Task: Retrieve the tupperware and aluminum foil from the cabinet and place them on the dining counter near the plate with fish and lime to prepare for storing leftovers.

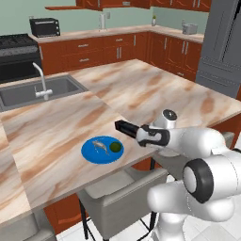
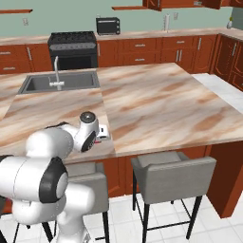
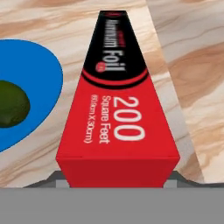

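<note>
One item in hand: my pincer (image 1: 137, 133) is clamped across the red end of the aluminum foil (image 3: 117, 111), carton pointing away toward the top of the hand view. It sits low over the table (image 1: 155, 89), just right of the plate (image 1: 90, 153), mid-frame in the left base view; I can't tell if it touches down. My read: light, stiff cardboard, smooth faces, long lever, so an end grip may let it droop or twist. Mid-length would hold steadier. Plate carries the lime (image 1: 116, 147) plus the fish (image 1: 100, 145).
</note>
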